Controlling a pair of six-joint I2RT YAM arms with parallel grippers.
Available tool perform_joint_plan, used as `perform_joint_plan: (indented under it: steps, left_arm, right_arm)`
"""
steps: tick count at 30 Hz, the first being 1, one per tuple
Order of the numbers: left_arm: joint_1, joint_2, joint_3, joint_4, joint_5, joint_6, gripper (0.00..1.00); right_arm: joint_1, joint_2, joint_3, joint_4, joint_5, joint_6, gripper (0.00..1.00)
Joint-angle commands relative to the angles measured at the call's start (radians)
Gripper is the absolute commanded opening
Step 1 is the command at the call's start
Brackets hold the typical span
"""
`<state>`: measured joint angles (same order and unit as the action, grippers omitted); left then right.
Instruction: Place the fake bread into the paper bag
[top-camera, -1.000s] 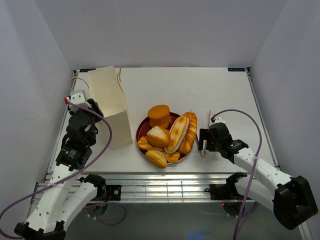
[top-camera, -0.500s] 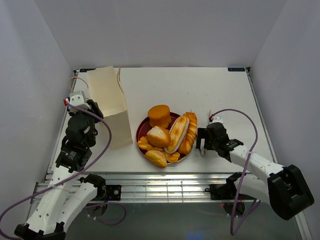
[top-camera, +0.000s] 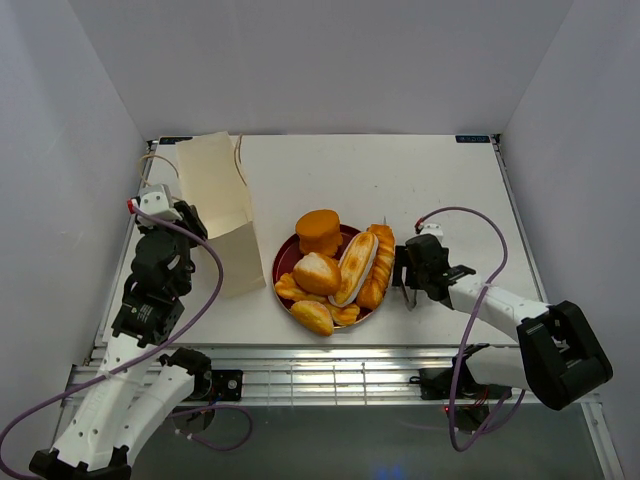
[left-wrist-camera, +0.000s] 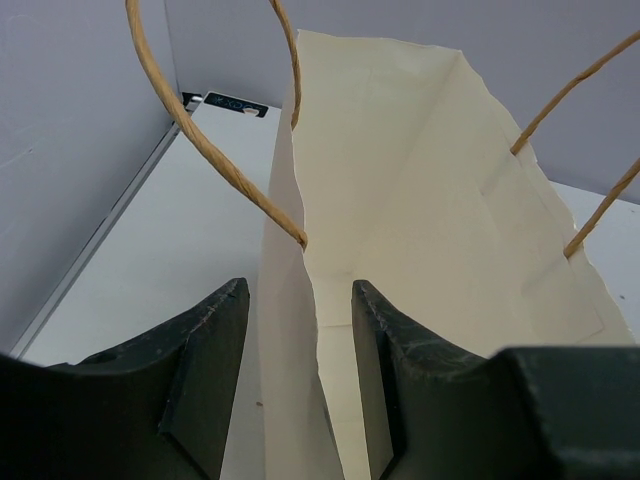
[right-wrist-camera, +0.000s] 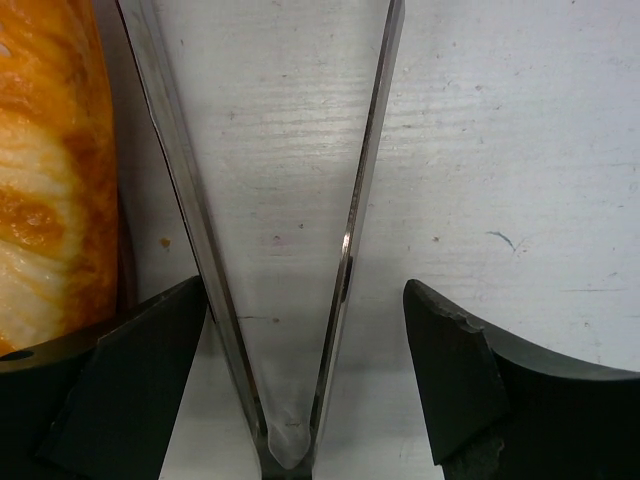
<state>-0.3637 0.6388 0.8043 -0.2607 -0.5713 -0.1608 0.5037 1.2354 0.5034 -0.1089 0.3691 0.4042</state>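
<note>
The fake bread lies piled on a dark red plate (top-camera: 282, 262): a round bun (top-camera: 319, 231), a cream-striped loaf (top-camera: 356, 266), a braid (top-camera: 379, 262) and oval rolls (top-camera: 317, 272). The paper bag (top-camera: 215, 205) stands open left of the plate. My left gripper (top-camera: 188, 220) is open, its jaws either side of the bag's near wall edge (left-wrist-camera: 300, 330) without pinching it. My right gripper (top-camera: 402, 272) is open just right of the plate, its jaws around metal tongs (right-wrist-camera: 345, 250) lying on the table. The braid's edge (right-wrist-camera: 50, 170) shows at the left in the right wrist view.
The bag's tan string handles (left-wrist-camera: 215, 160) arch above my left gripper (left-wrist-camera: 300, 285). Grey walls enclose the white table (top-camera: 400, 180) on three sides. The left wall stands close to the bag.
My right gripper has turned and shifted slightly toward the plate, and the tongs' tips have swung left toward the braid. The left arm and the bag have barely moved.
</note>
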Motion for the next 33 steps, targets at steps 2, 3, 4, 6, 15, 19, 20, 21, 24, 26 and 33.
perform_joint_plan:
  steps: [2,3,4,6,15,19,20,21,24,26,33]
  left_arm:
    - [-0.003,-0.010,-0.011,-0.002,0.021,0.009,0.56]
    - [-0.003,-0.010,-0.011,-0.002,0.021,0.009,0.56]
    - [-0.003,-0.011,-0.013,-0.002,0.022,0.007,0.56]
    - [-0.003,-0.013,-0.014,-0.002,0.024,0.009,0.56]
    - [-0.003,-0.027,-0.019,0.000,0.019,0.009,0.57]
    - [-0.003,-0.030,-0.024,0.001,0.019,0.012,0.57]
    - [-0.004,-0.030,-0.024,0.003,0.019,0.012,0.57]
    - [-0.004,-0.028,-0.025,0.003,0.019,0.012,0.57]
    - [-0.006,-0.030,-0.025,0.005,0.025,0.010,0.57]
    - [-0.006,-0.031,-0.028,0.003,0.027,0.012,0.57]
    - [-0.007,-0.034,-0.031,0.006,0.027,0.015,0.57]
  right_arm:
    - [-0.048,-0.001,0.032,0.052,-0.002,-0.018,0.85]
    - [-0.057,-0.001,0.030,0.057,-0.013,-0.022,0.85]
    - [-0.068,-0.002,0.027,0.072,-0.027,-0.036,0.84]
    - [-0.096,-0.004,0.017,0.086,-0.059,-0.045,0.85]
    - [-0.119,0.028,0.035,0.146,-0.116,-0.125,0.91]
    - [-0.120,0.058,0.044,0.156,-0.131,-0.140,0.92]
    - [-0.120,0.065,0.046,0.156,-0.128,-0.142,0.93]
    - [-0.120,0.082,0.047,0.160,-0.127,-0.142,0.95]
    - [-0.120,0.110,0.053,0.164,-0.128,-0.143,0.92]
    - [-0.120,0.116,0.049,0.176,-0.134,-0.143,0.90]
    - [-0.120,0.133,0.058,0.176,-0.128,-0.153,0.96]
